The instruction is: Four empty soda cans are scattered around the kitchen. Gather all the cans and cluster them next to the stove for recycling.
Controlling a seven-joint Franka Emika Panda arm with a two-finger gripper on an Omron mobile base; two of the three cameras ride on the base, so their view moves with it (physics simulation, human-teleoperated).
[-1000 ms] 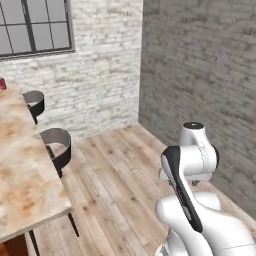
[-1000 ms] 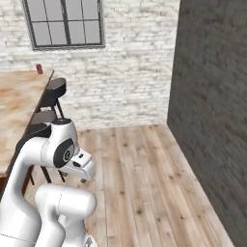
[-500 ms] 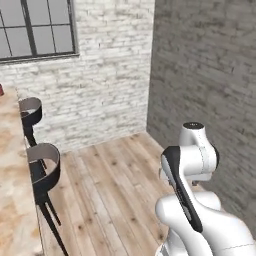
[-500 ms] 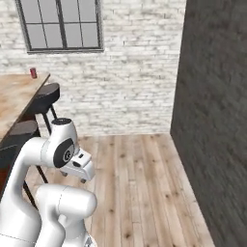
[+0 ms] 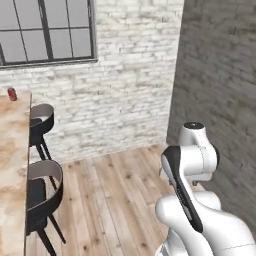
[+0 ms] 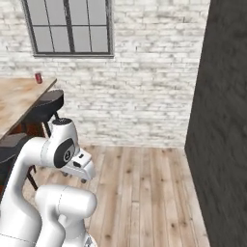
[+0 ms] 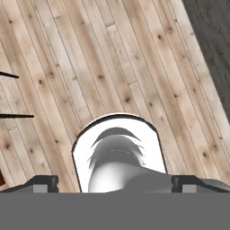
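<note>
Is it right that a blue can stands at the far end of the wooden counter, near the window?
Not quite: the can is red, not blue, as the right base view shows. It does stand at the far end of the wooden counter, near the window.

The gripper (image 7: 114,183) points down at a light wood plank floor (image 7: 90,67), its two dark fingertips (image 7: 42,183) set wide apart with nothing between them. Two thin dark stool legs (image 7: 15,116) cross the floor's left edge.

support: wooden counter (image 5: 12,150) | on it: red soda can (image 5: 11,93), far end
</note>
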